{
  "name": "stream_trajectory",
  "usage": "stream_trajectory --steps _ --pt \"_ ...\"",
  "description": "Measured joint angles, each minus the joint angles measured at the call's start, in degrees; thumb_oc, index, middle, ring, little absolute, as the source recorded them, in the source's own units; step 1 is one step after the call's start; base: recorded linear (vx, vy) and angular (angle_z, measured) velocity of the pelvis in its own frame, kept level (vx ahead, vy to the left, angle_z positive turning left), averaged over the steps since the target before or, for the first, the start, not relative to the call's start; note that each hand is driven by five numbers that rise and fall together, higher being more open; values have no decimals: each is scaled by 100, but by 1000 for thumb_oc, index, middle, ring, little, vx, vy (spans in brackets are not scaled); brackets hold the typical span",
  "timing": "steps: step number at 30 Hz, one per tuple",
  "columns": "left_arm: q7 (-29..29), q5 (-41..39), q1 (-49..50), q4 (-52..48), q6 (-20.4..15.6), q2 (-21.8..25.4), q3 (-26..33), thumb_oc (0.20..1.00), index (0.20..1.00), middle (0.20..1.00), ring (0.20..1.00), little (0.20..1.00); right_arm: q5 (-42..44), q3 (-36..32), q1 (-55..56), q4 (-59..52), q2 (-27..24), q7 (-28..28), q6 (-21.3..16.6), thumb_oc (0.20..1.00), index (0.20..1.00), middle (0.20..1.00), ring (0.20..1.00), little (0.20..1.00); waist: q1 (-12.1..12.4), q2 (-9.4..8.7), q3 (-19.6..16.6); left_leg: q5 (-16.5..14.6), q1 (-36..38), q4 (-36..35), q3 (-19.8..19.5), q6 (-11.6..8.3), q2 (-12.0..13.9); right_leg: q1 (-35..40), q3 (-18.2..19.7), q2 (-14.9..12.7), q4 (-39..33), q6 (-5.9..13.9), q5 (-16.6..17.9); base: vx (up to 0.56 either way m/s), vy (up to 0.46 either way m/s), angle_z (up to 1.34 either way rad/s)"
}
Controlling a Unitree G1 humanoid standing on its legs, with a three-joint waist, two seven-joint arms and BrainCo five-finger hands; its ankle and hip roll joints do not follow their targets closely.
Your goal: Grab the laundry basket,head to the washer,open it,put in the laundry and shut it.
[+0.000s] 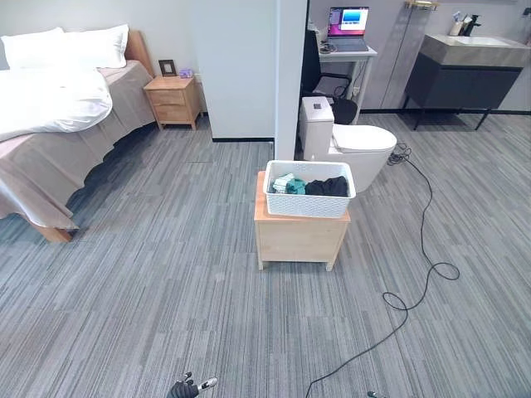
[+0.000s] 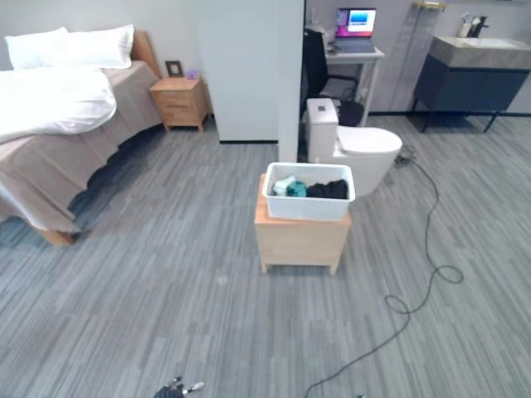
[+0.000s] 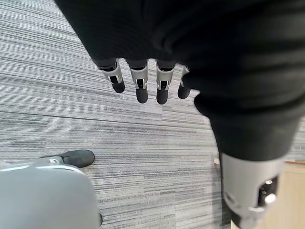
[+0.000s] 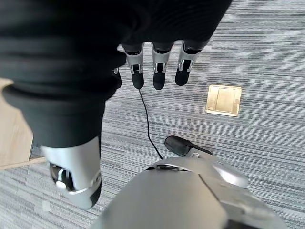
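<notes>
— Item one, basket?
— I see the white laundry basket (image 1: 309,189), clothes (image 1: 311,186) inside, sitting on a small wooden cabinet (image 1: 299,236) ahead.
— Hands?
— My left hand (image 3: 143,81) and right hand (image 4: 157,67) hang relaxed, empty, above the grey floor (image 1: 166,282).

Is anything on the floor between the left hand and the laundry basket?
No: bare grey floor from the left hand to the wooden cabinet carrying the laundry basket, in both eye views.
</notes>
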Motion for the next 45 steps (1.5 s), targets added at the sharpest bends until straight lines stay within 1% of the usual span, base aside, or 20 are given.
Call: stream_trajectory --steps 5,22,39,43,45 --pt "3 6 16 -3 -1 0 1 1000 1000 1000 1000 1000 -44 88 51 42 0 -4 0 1000 1000 1000 1000 1000 6 -14 -4 9 1 0 -103 -13 0 62 -92 -1 0 -25 -20 0 -9 10" --pt "4 -7 13 -4 -1 0 0 1000 1000 1000 1000 1000 -43 92 49 67 1 -5 0 1000 1000 1000 1000 1000 10 -85 -8 10 -1 -7 -128 -16 0 67 -114 -1 0 5 -57 0 0 0" --pt "5 -15 14 -1 -1 3 34 1000 1000 1000 1000 1000 10 85 56 85 0 -1 0 1000 1000 1000 1000 1000 5 -76 -9 8 -23 -10 -158 -17 5 64 -136 0 1 4 -76 9 -24 0" --pt "12 -24 -6 -1 -2 19 50 1000 1000 1000 1000 1000 130 29 68 215 -14 5 0 1000 1000 1000 1000 1000 -10 -93 -31 28 -203 -1 -297 -44 10 -44 -258 5 12 -12 -85 42 -161 15" --pt "13 -31 13 53 -2 20 61 1000 1000 1000 1000 1000 244 -81 71 287 -14 55 1 1000 1000 1000 1000 1000 4 -131 -10 32 -215 5 -330 -59 46 -29 -274 44 1 -50 -110 73 -253 10"
